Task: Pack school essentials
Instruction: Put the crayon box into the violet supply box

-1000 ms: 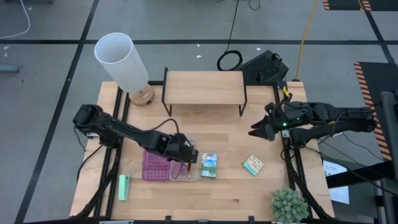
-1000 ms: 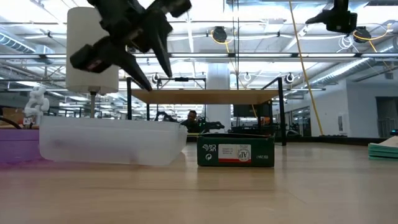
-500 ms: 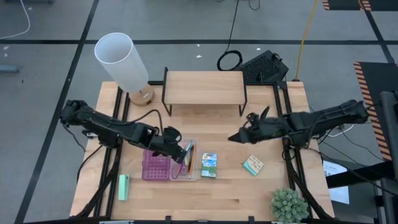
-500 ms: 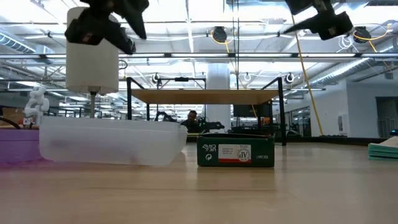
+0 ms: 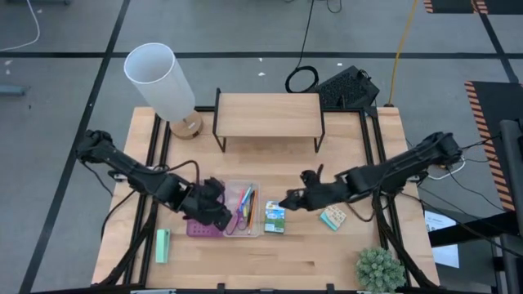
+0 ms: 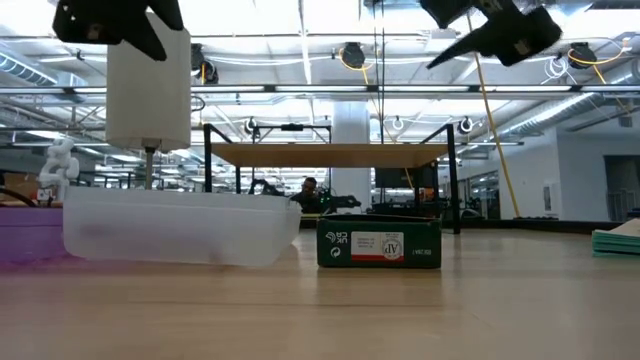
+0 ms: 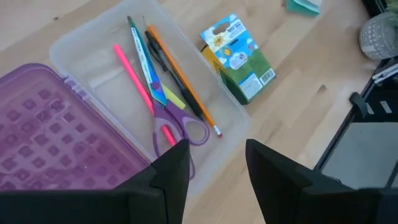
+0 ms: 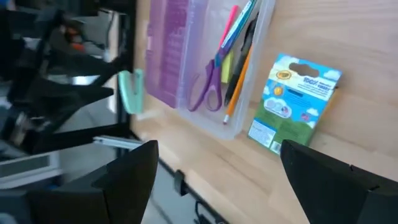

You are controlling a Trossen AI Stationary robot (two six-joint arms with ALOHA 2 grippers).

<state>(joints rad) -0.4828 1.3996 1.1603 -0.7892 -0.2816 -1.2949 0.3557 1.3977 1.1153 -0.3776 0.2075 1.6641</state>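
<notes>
High view: the green-blue packet (image 5: pixel 274 217) lies flat on the wooden surface (image 5: pixel 327 253), just beside the clear half of the purple studded case (image 5: pixel 206 219). The right claw (image 5: pixel 288 202) hangs above the packet's far edge, fingers spread wide, holding nothing. In the clear half lie the orange pencil (image 7: pixel 181 81), pink pencil (image 7: pixel 134 78), black pen (image 7: pixel 168 73) and purple-blue scissors (image 7: pixel 180 124). The left claw (image 5: pixel 222 219) hovers over the case, parted narrowly and empty. The teal-beige pad (image 5: pixel 333 217) lies near the packet, beyond the right claw.
</notes>
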